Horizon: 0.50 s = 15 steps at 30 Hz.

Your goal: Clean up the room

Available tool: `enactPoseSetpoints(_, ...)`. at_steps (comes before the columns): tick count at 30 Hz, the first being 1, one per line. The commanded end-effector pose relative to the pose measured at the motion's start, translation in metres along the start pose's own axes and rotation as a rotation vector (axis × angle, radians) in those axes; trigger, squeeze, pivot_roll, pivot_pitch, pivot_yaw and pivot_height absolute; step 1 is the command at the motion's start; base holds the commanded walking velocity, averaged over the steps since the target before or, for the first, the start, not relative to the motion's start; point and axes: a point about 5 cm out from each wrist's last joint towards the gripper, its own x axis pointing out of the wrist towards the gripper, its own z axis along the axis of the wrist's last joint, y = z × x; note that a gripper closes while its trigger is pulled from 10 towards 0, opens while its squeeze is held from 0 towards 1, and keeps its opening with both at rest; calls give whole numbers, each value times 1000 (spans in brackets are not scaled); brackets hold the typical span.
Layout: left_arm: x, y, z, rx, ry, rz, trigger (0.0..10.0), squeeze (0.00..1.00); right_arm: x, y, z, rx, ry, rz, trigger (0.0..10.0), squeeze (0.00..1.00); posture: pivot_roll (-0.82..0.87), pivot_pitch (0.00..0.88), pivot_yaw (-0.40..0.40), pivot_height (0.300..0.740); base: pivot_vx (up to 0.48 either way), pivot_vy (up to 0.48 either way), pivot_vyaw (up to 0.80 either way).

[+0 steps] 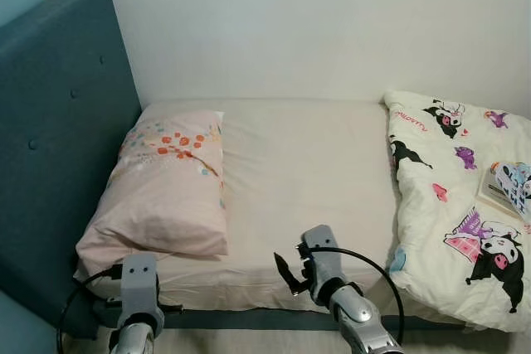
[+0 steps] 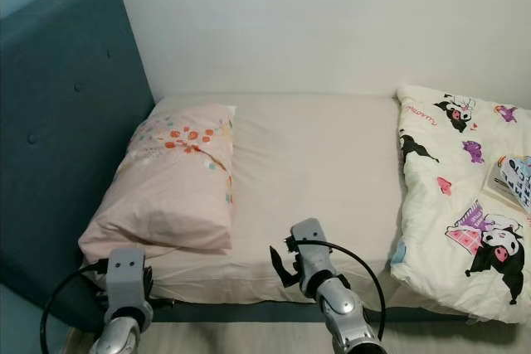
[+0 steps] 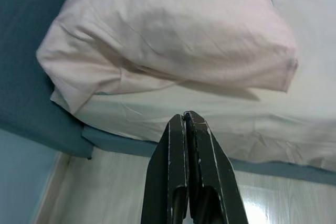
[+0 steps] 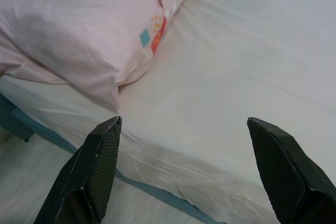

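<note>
A pale pink pillow (image 1: 162,184) with an orange flower print lay at the head of the bed (image 1: 299,163) across the sheet from a bunched cartoon-printed quilt (image 1: 456,196) whose writing was unreadable, while the left gripper (image 3: 185,121) hovered closed and the right gripper (image 4: 184,150) spread wide.

Head stereo pair: looks forward and down from above the near bed edge. Both eyes share the bed (image 1: 307,163), teal headboard (image 1: 58,147), pink pillow (image 1: 166,188) and cartoon-print duvet (image 1: 456,196); the right eye sits slightly offset.

Left wrist view: looks along the left gripper (image 3: 185,121), fingers pressed together, close to the pillow's near corner, mattress edge and floor (image 3: 105,192).

Right wrist view: looks along the right gripper (image 4: 184,129), fingers spread wide, close over the sheet beside the pillow. Both wrist views share the pillow.
</note>
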Motion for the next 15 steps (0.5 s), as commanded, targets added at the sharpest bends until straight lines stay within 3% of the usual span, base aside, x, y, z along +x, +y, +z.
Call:
enactPoseSetpoints(1, -1, 2, 2, -2, -19, -1, 10000, 0, -4, -1, -3, -4, -6, -29, 10000, 0, 8, 87, -23, 740, 0, 0, 0)
enactPoseSetpoints(15, 0, -7, 5, 7, -23, -57, 10000, 0, -5, -6, -3, 10, -14, -49, 10000, 0, -2, 78, -12, 740, 0, 0, 0)
